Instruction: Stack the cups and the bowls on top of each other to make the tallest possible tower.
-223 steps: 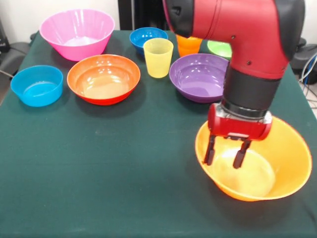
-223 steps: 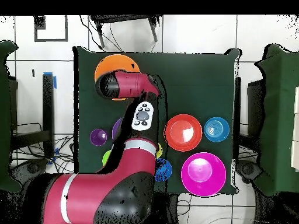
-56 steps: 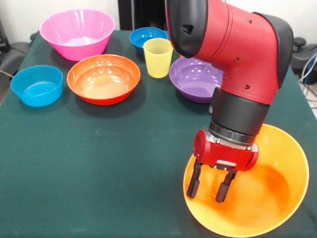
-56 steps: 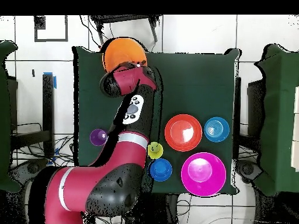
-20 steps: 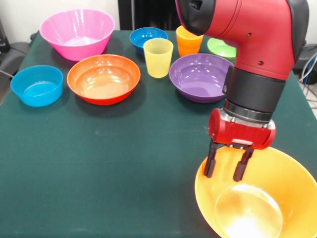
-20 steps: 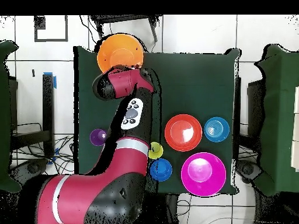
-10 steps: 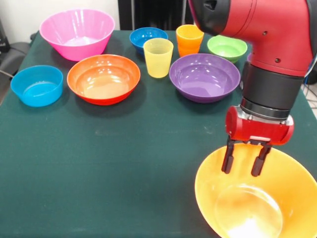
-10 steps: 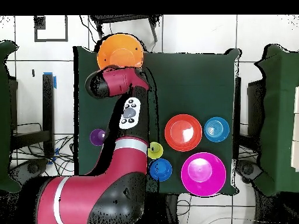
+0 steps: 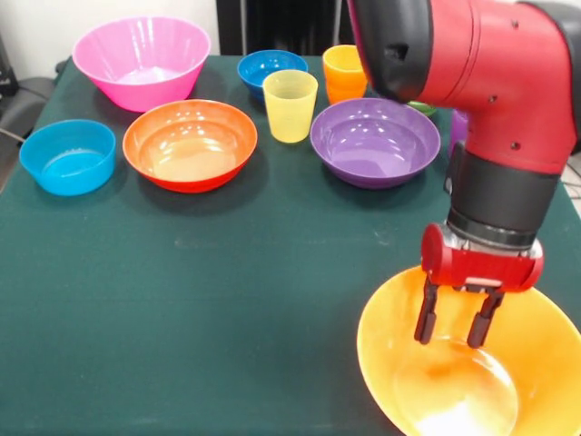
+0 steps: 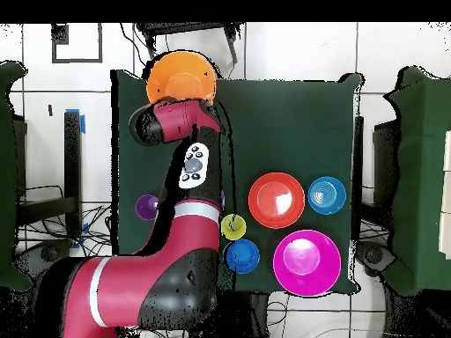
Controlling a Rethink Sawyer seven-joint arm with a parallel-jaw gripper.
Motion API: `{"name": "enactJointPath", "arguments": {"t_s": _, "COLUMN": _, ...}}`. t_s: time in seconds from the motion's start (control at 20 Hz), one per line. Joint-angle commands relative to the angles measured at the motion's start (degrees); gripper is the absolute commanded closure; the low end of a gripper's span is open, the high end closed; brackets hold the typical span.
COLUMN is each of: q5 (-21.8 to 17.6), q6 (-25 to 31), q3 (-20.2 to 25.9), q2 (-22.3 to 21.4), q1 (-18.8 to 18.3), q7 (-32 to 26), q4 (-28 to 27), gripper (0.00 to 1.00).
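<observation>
We see the robot's gripper [image 9: 451, 324] hanging inside the big yellow-orange bowl [image 9: 390, 363] at the near right corner of the green table [image 9: 182, 300], its two dark fingers [image 9: 424, 313] spread apart and pinching nothing, their tips above the bowl's floor. From overhead, that bowl [image 10: 181, 75] sits at the table's far edge, partly covered by the arm [image 10: 189, 176].

The rest of the set stands well apart from it, unstacked. In the front view, a large pink bowl [image 9: 142, 60] occupies the far left corner, with a light blue bowl [image 9: 68, 156] at the left edge and an orange-red bowl [image 9: 190, 143] just beside it. A purple bowl [image 9: 374, 140] sits to the right of that. Between those two stands a yellow cup [image 9: 290, 104], upright. Behind it we make out a dark blue bowl [image 9: 270, 69] and an orange cup [image 9: 344, 71]. A purple cup [image 9: 457, 127] shows only as a sliver behind the arm; the overhead view shows it [image 10: 147, 208] standing alone near the table's left edge.
</observation>
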Motion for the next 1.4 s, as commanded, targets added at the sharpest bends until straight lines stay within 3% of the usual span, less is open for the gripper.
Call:
{"name": "enactJointPath", "arguments": {"t_s": 0.05, "q5": -3.8, "q6": -1.8, "q3": 6.4, "q2": 8.6, "q1": 0.2, "q7": -2.0, "q4": -2.8, "gripper": 0.00}}
{"name": "enactJointPath", "arguments": {"t_s": 0.2, "q5": -3.0, "q6": 2.7, "q3": 5.6, "q2": 11.2, "q1": 0.0, "q7": -2.5, "q4": -5.4, "gripper": 0.00}}
{"name": "enactJointPath", "arguments": {"t_s": 0.6, "q5": 3.7, "q6": 30.0, "q3": 7.2, "q2": 13.9, "q1": -2.0, "q7": -4.3, "q4": -9.7, "gripper": 0.00}}
{"name": "enactJointPath", "arguments": {"t_s": 1.15, "q5": 5.0, "q6": 45.5, "q3": 4.6, "q2": 16.6, "q1": -2.6, "q7": -5.9, "q4": -17.0, "gripper": 0.00}}
{"name": "enactJointPath", "arguments": {"t_s": 1.4, "q5": 4.4, "q6": 44.9, "q3": 4.9, "q2": 17.4, "q1": -3.1, "q7": -7.2, "q4": -17.7, "gripper": 0.00}}
